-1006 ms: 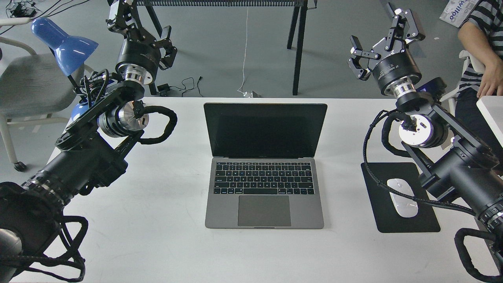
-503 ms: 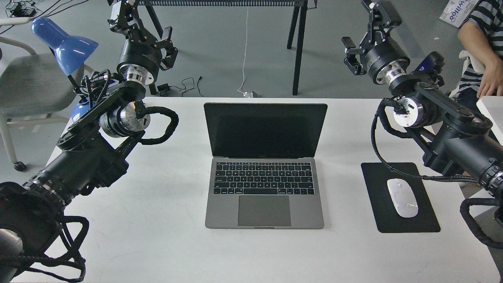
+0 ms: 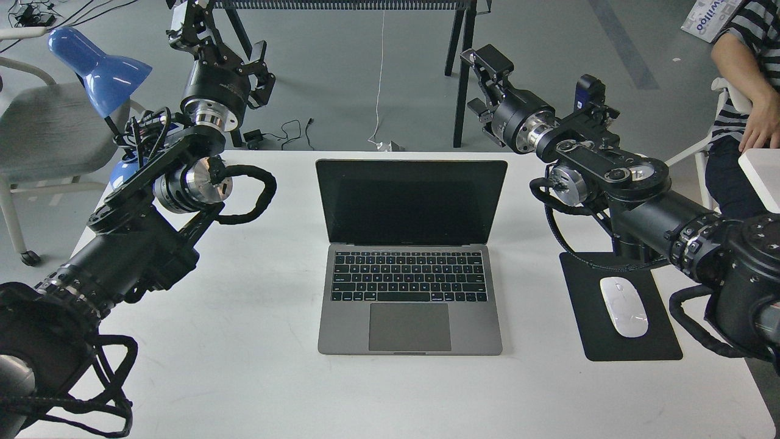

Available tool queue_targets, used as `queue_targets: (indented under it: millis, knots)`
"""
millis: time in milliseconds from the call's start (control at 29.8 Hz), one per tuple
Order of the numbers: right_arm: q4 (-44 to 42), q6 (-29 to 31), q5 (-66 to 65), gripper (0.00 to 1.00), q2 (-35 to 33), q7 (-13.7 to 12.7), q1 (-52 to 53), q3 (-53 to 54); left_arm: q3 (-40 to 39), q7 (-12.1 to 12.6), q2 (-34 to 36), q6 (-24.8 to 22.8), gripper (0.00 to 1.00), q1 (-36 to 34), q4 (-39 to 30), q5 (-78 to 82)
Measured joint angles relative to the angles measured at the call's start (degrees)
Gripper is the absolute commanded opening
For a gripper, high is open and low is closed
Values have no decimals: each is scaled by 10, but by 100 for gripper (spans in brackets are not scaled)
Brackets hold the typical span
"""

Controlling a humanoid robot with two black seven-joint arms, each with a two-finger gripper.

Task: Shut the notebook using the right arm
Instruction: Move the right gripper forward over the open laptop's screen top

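The notebook (image 3: 409, 259), a space-grey laptop, stands open in the middle of the white table (image 3: 256, 366), its black screen upright and facing me. My right arm (image 3: 609, 177) reaches in from the right. Its gripper (image 3: 479, 85) is open, pointing left, and hangs beyond the table's far edge, just behind the lid's top right corner, apart from it. My left gripper (image 3: 222, 36) is open and empty, raised at the far left, well away from the notebook.
A black mouse pad (image 3: 661, 329) with a white mouse (image 3: 623, 306) lies right of the notebook, partly under my right arm. A blue desk lamp (image 3: 100, 64) and a grey chair (image 3: 42, 131) stand at far left. A seated person (image 3: 746, 79) is at far right. Black table legs (image 3: 463, 73) stand behind.
My right arm has swung left and lower. Its gripper moved from the far right to just behind the lid's top right corner. The notebook and left arm have not moved.
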Motion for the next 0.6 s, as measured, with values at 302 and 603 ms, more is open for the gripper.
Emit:
queue_targets:
  millis: [302,603]
  knots:
    - [58,14,0,100,-4,-18,0,-10,0,0,0,0,100,0,0,0]
    - [135,16,1,100,-49,-26,-2,-29,0,0,0,0,100,0,0,0]
